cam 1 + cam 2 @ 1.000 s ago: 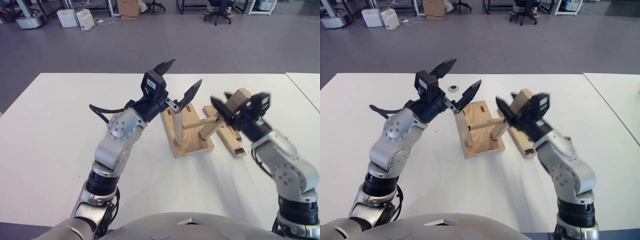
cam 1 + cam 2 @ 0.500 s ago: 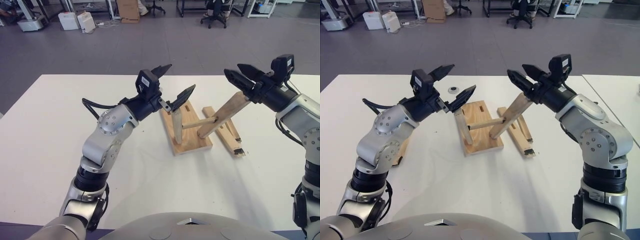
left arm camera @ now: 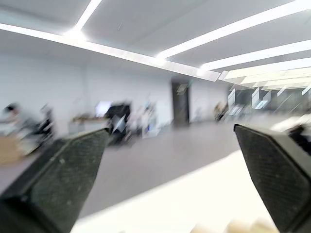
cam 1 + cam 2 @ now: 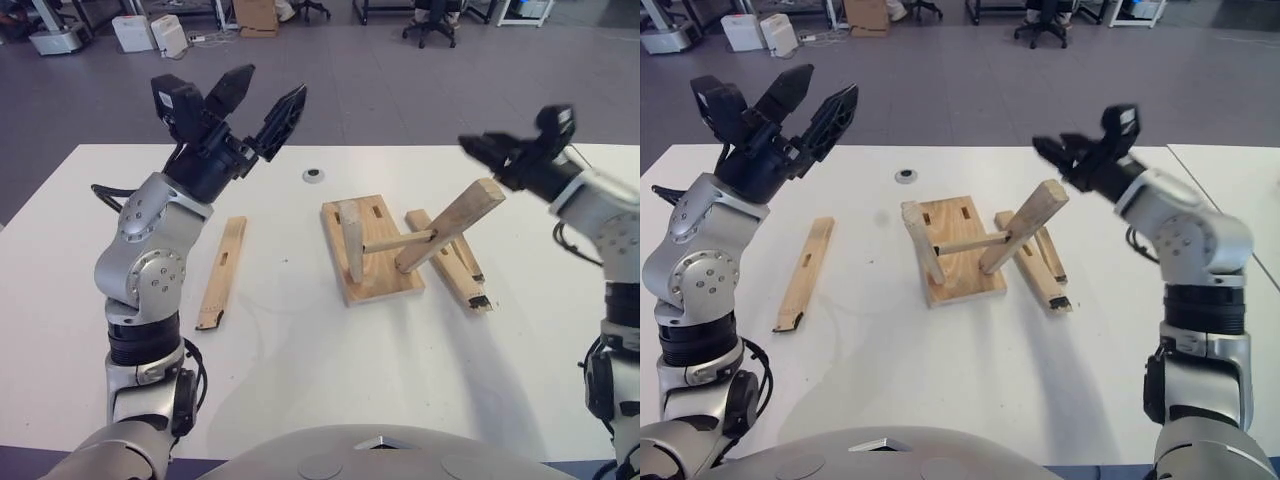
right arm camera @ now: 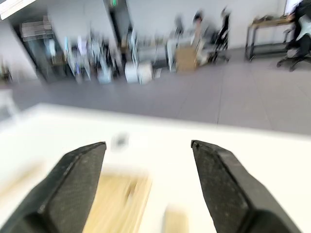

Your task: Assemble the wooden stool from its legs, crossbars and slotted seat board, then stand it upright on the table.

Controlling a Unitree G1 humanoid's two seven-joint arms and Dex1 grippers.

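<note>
Left gripper (image 4: 272, 85) is hovering wide open, gripping nothing. Right gripper (image 5: 146, 144) is gaping empty near the tilted leg (image 4: 450, 225) on the board (image 4: 385, 282).

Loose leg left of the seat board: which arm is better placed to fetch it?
Probably left: left gripper hangs open nearer the loose leg; right gripper is open beyond the seat board.
</note>
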